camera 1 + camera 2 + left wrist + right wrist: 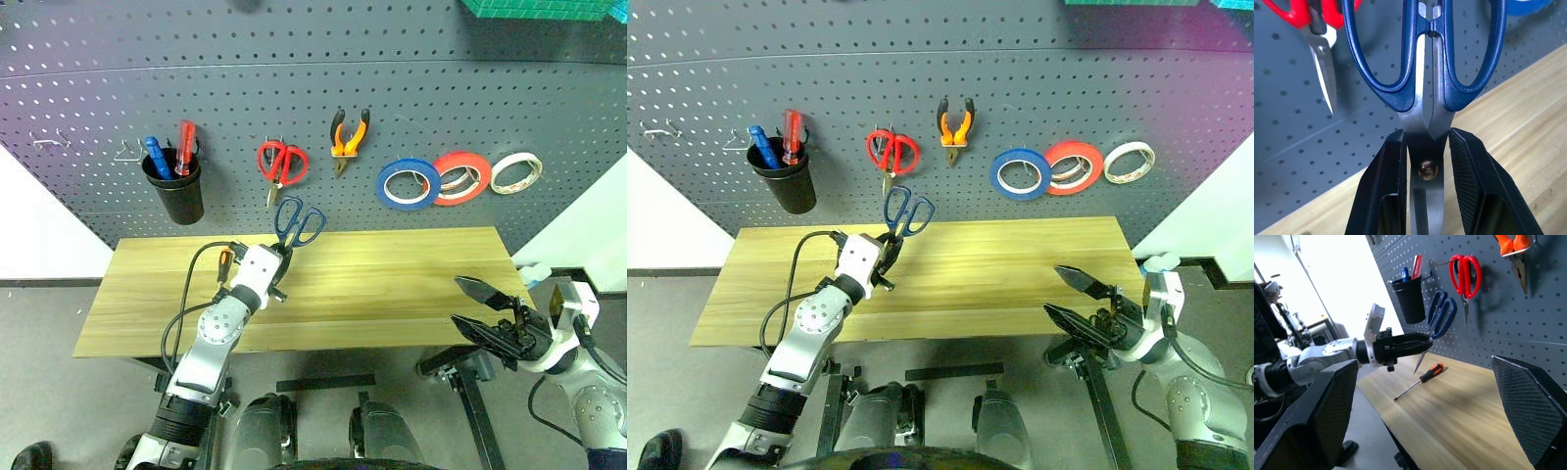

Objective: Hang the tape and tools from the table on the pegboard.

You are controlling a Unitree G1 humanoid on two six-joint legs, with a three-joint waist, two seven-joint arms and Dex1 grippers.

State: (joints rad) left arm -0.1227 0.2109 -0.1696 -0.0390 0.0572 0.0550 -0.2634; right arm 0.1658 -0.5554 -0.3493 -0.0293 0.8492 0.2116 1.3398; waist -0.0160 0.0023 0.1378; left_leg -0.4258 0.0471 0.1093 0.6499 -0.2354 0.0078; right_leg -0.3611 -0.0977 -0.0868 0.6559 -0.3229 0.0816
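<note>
Pegboard [313,108] behind, scissors [297,224] upright (handles up)

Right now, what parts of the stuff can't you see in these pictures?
- Screwdriver on the table: in the head views the left arm hides most of it.
- Blue scissors: in the left wrist view the blades go down between the left tool fingers, tips cut off by the edge.
- Screwdrivers in the black cup: shafts hidden inside.

screwdriver [224,264] mostly behind left arm
</note>
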